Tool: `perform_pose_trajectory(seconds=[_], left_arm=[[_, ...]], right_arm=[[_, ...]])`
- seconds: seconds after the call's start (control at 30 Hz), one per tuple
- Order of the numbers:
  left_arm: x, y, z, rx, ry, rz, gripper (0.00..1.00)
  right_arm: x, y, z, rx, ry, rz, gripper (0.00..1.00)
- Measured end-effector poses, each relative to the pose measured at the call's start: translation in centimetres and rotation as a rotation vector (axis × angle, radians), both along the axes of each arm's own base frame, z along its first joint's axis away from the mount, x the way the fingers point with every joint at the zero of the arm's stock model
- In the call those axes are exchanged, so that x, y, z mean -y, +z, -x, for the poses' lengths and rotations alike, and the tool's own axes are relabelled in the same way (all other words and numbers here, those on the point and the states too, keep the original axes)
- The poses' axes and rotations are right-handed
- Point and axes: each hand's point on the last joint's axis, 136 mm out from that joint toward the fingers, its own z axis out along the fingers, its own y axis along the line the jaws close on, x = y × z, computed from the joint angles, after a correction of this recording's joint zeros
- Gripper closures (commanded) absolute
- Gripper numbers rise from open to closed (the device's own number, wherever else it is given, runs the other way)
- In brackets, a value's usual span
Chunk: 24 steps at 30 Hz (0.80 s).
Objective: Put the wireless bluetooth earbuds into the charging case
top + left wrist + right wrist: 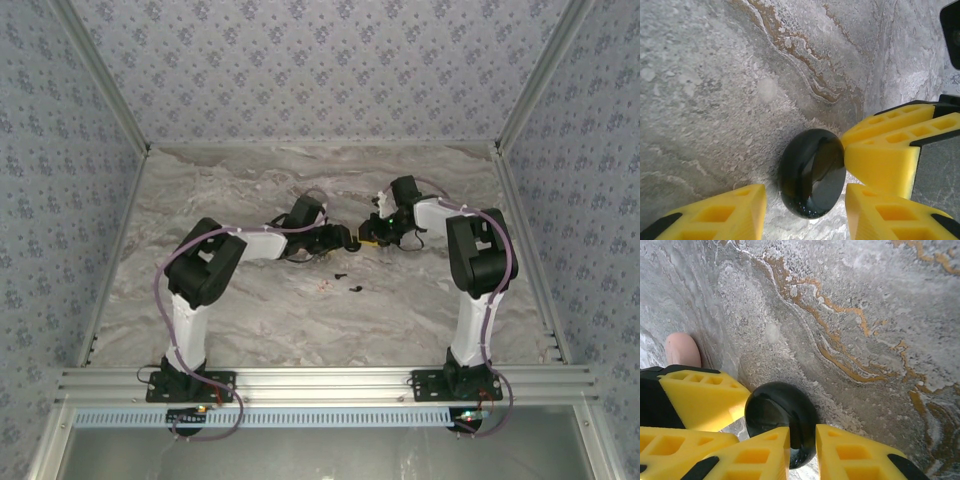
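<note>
**Gripper state.** Both grippers met at mid-table around the black charging case, not around the earbuds.
- The left gripper (805, 196) straddled the case with its jaws apart. One finger touched the case's rim. A sliver of table (250, 310) showed between the other finger and the case, so no clamp was evident.
- The right gripper (802, 436) had its jaws set narrow, with the case's edge wedged between them. It appeared clamped on the case.

**Location of task items.**
- The earbuds (355, 289) lay loose on the table, just beside each other. They were apart from both grippers, on the side toward the arm bases and roughly between the two arms. They were too small to show which way their stems pointed.
- The charging case (682, 350) was between the two grippers. Whether its lid stood open could not be told.

**Governing relation.** Judged from these positions, only the earbuds lay off the meeting point, and the left gripper was the nearer of the two. It was also the one not clamped on anything. A pick of an earbud would therefore call for that gripper to pull back toward its own base and descend. The stem direction would need checking at closer range.
</note>
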Motion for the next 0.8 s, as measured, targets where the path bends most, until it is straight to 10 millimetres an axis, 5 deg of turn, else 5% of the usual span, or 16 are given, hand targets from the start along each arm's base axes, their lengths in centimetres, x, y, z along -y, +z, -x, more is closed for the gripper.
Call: perform_pose_trajectory(seconds=[0.8], left_arm=[[1.2, 0.0, -0.5, -0.025, 0.027, 0.055, 0.64]], right_arm=[[0.4, 0.0, -0.3, -0.005, -0.021, -0.007, 0.78]])
